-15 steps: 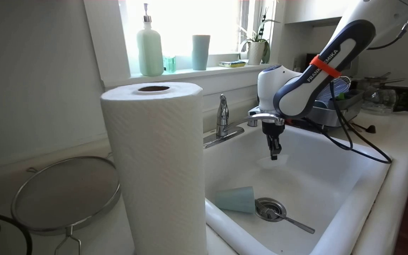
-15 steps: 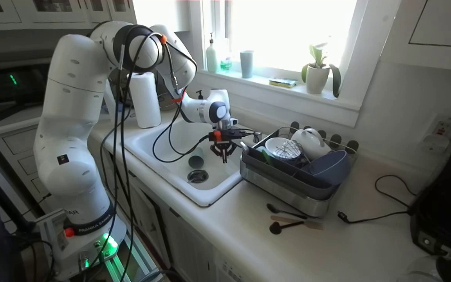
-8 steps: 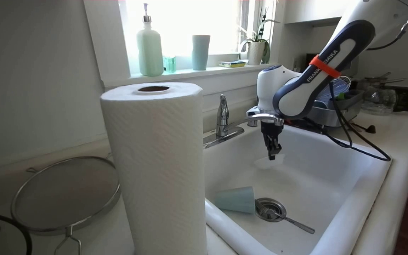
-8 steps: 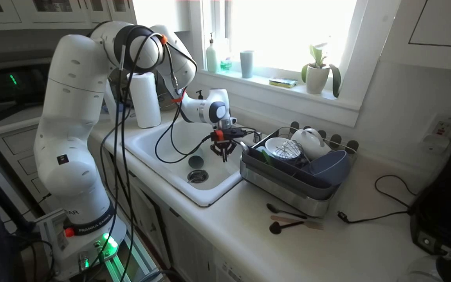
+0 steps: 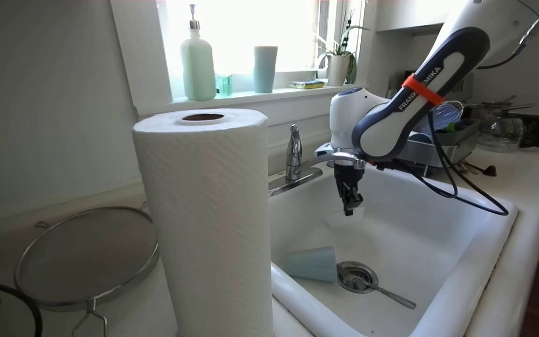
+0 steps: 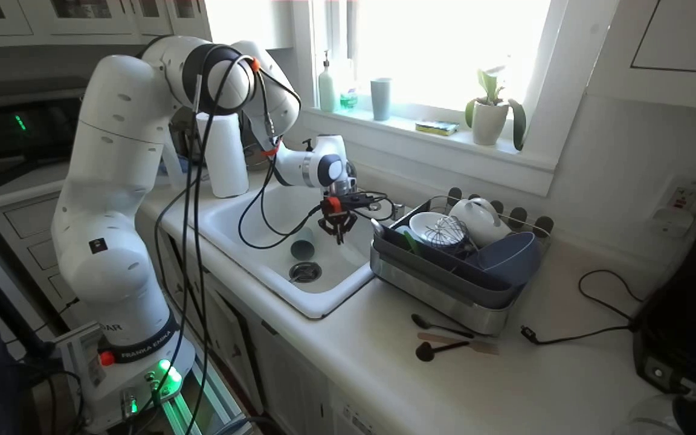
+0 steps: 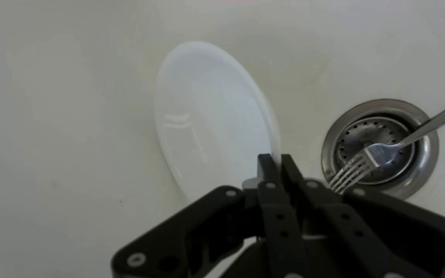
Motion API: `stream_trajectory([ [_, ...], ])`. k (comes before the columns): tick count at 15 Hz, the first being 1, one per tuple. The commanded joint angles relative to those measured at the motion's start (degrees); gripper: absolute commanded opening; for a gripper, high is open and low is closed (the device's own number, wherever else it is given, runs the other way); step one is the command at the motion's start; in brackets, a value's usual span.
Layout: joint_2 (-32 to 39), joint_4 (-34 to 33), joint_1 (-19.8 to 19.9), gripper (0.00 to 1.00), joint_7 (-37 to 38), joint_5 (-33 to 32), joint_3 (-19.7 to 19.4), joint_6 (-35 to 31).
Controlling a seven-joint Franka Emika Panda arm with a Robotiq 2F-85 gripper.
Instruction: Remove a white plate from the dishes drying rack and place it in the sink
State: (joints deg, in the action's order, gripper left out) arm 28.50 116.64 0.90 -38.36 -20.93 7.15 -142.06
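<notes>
My Black Claw (image 7: 278, 162) Has the Round White Plate (image 7: 214, 119)

I am pinching the plate by its thin rim, one finger on each side. It hangs tilted above the bottom of the big white sink (image 5: 424, 252). I cannot tell if its low edge touches anything. In the wrist view, a round silver drain (image 7: 365, 133) shows beside the plate, with a shiny metal fork (image 7: 442, 119) lying across it. A pale blue cup (image 5: 311, 263) lies on its side next to the drain. In an exterior view, the shiny silver tap (image 5: 294, 154) pokes its spout in front of my white arm (image 5: 384, 140).

The gray and silver metal drying rack (image 6: 444, 302) sits on the white counter (image 6: 565, 386), just beside the sink. It holds a dark blue dish (image 6: 508, 260), white dishes (image 6: 475, 220) and a wire whisk (image 6: 449, 231). Two black spoons (image 6: 425, 352) lie near it.
</notes>
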Motion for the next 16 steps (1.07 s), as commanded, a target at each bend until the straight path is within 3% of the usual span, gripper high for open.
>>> stream_trajectory([
  [1, 5.30, -3.72, -2.23, 0.02, -0.07, 0.19, 0.32, -1.51],
  [4, 5.83, -4.84, -3.58, 0.02, 1.83, -0.42, -0.18, 0.15],
  [12, 4.41, -4.90, -5.63, 0.02, 17.31, -0.88, -3.98, 5.24],
  [16, 3.85, -3.92, -4.18, 0.02, 15.88, -1.01, -3.87, 6.63],
])
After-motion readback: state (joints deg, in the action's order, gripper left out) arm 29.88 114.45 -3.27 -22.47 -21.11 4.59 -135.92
